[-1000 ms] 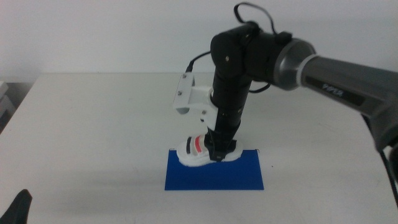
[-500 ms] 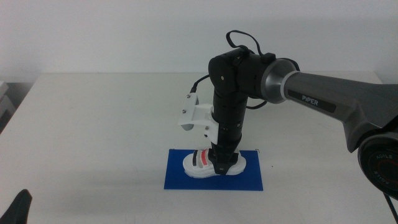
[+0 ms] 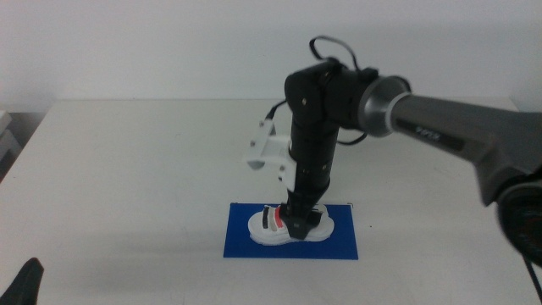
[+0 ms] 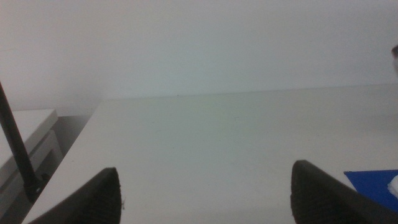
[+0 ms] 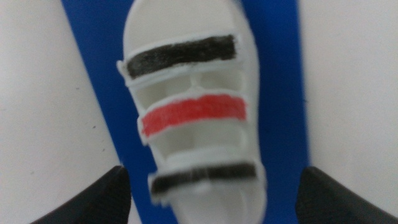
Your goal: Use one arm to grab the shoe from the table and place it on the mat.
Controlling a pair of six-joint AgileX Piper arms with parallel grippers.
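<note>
Lowered since a second ago, when it hung tilted at the mat's far edge, the shoe (image 3: 286,226) now sits flat on the mat (image 3: 292,243), and in the last half-second it has barely shifted while the right arm (image 3: 440,131) has drawn slightly upward.

Middle view: the arm reaches in from the table's (image 3: 127,169) right side and bends straight down over the blue mat, which lies near the middle of the front edge. The right gripper (image 3: 298,224) is at the shoe's heel end, its dark tip overlapping the white sole; from here it cannot be told whether it touches. The shoe's toe points toward the table's left edge, its red strap showing just beside the gripper. A white camera bracket (image 3: 269,152) juts from the wrist. The left gripper (image 3: 24,284) waits at the front left corner, only a dark tip showing.

Left wrist view: the left gripper (image 4: 205,196) has its jaws spread wide over bare table, nothing between them. A corner of the mat (image 4: 373,183) shows at the side.

Right wrist view: the right gripper (image 5: 211,199) looks straight down on the shoe (image 5: 193,112), jaws parted wide, one on each side and clear of it. The shoe lies along the mat (image 5: 280,93), its black, red and black straps crosswise.
</note>
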